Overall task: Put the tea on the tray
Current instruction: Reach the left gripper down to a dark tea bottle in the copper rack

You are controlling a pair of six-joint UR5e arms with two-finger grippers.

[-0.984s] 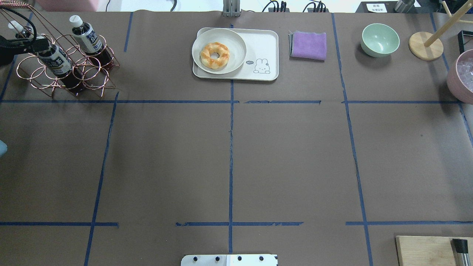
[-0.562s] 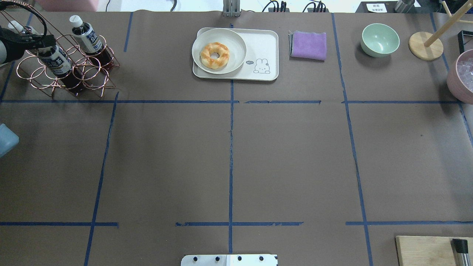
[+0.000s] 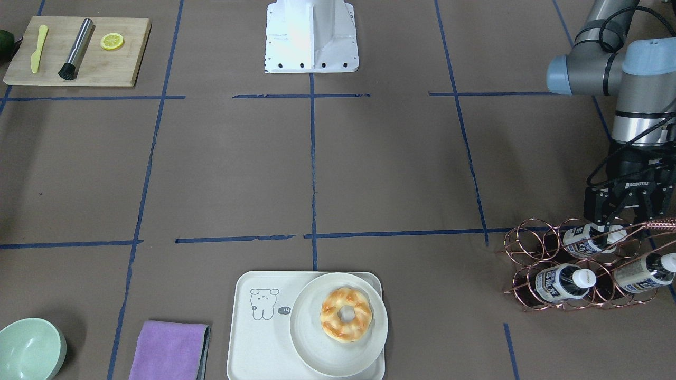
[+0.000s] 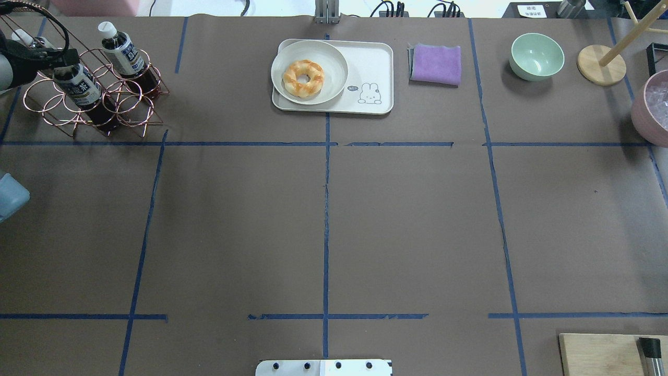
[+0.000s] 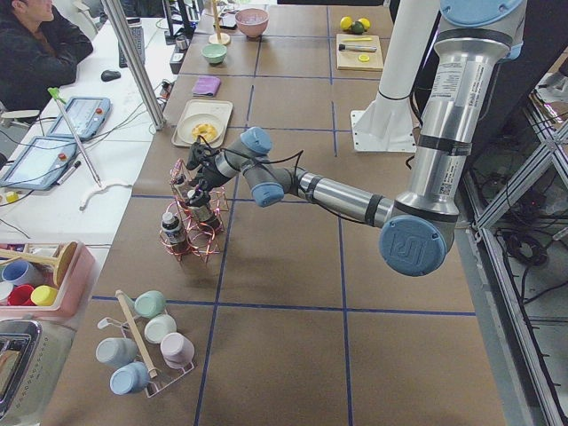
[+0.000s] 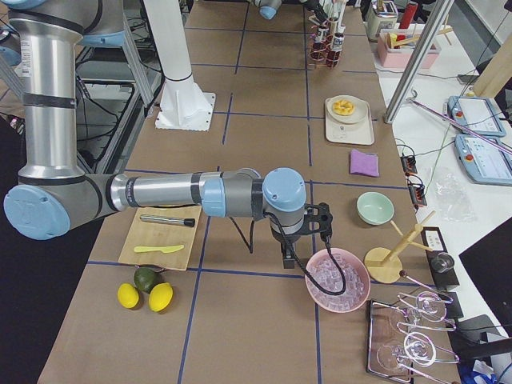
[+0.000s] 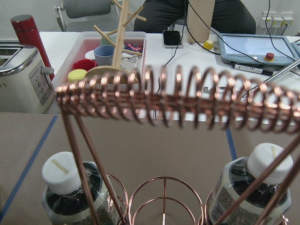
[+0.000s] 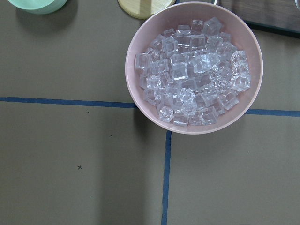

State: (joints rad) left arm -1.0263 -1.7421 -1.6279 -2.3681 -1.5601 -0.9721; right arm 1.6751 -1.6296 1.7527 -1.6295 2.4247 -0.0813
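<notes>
Left pincer (image 3: 622, 219) shifted slightly over rack (image 3: 602, 259), jaws spread, tea (image 3: 581, 236) just below

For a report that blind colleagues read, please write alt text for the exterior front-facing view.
The robot's left gripper hangs open above a copper wire rack of three tea bottles, at the bottle nearest the robot. The cream tray, bearing a plate with a doughnut, lies apart at the view's bottom edge.
</notes>
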